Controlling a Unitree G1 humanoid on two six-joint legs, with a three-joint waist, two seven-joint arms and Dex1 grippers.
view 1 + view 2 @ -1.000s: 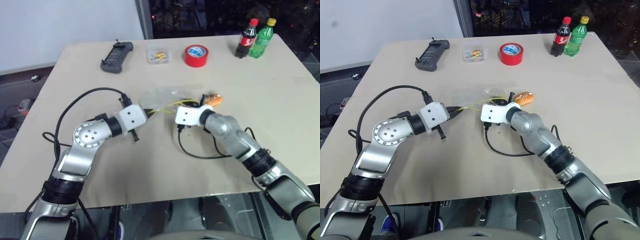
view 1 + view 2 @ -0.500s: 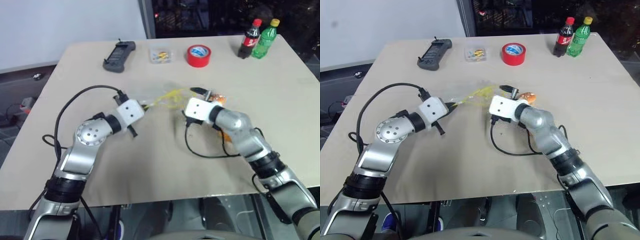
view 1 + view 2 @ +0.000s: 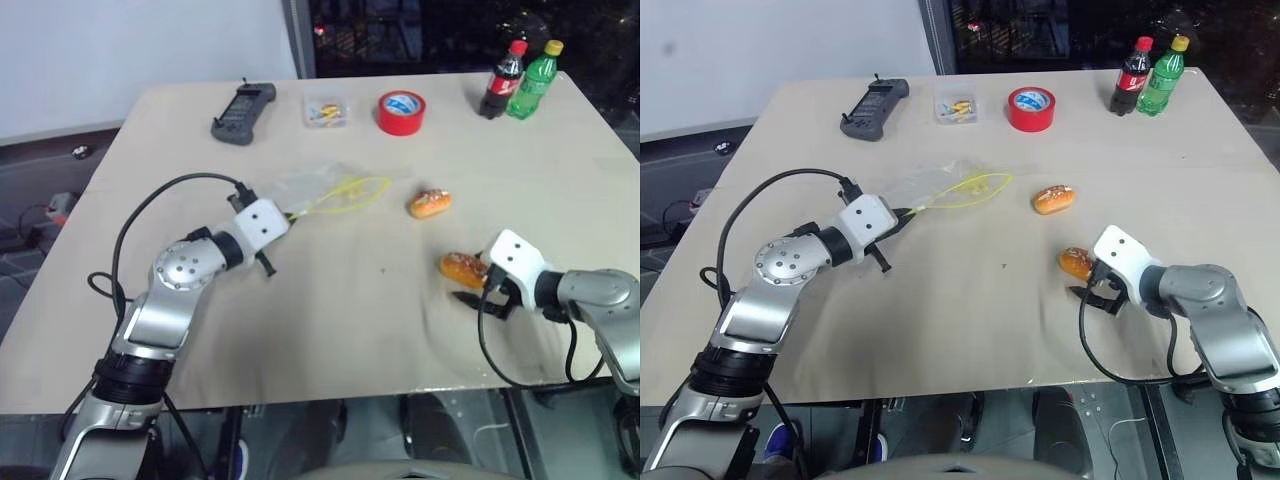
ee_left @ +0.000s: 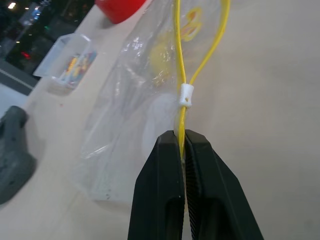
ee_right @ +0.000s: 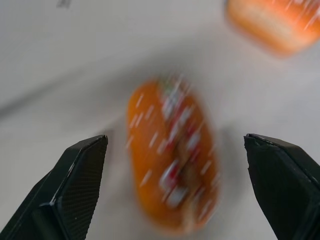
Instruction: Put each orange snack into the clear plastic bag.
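- Your left gripper point(image 4: 182, 145) is clamped on the yellow seal strip point(image 3: 345, 194) of the clear plastic bag point(image 3: 310, 186), upper centre of the head view; hold it steady.
- Your right gripper point(image 5: 175, 165) has its jaws wide apart around the nearer orange snack point(image 3: 463, 267), lower right.
- Centre on it before closing, gently.
- The other orange snack point(image 3: 430, 203) lies bare on the table point(image 3: 330, 320), right of the bag.

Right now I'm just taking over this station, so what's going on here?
The robot is bagging snacks. Its left gripper is shut on the yellow strip of the clear plastic bag, which lies on the table. The right gripper has its jaws open around the nearer orange snack. The other orange snack also lies outside the bag.
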